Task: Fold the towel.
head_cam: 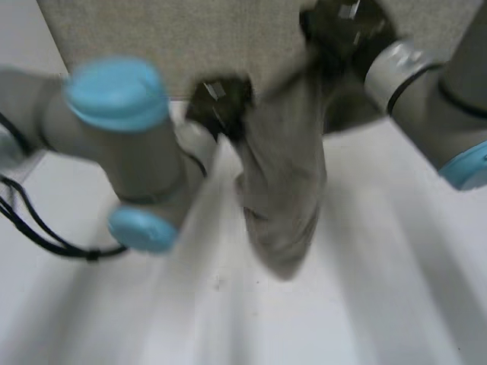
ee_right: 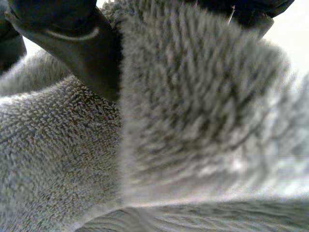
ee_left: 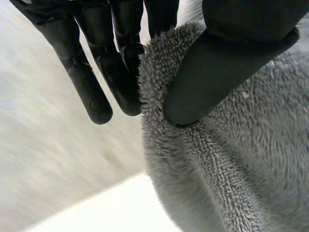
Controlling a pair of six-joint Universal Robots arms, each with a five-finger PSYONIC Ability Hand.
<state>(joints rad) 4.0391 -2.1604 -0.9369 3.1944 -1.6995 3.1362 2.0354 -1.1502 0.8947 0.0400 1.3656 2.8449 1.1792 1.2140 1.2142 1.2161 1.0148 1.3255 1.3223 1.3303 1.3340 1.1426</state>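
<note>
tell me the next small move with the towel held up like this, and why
Probably draw the hands apart to stretch the top edge. The left hand and right hand each pinch the towel, fairly close together, so it hangs as a narrow bunched drape above the table, not yet flat enough to fold.

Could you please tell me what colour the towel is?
The towel is plain grey, with a looped, fluffy pile and no pattern; the left wrist view shows it best.

White table (head_cam: 396, 304), grey towel (head_cam: 285, 190) hanging, its lower end perhaps touching the table
</note>
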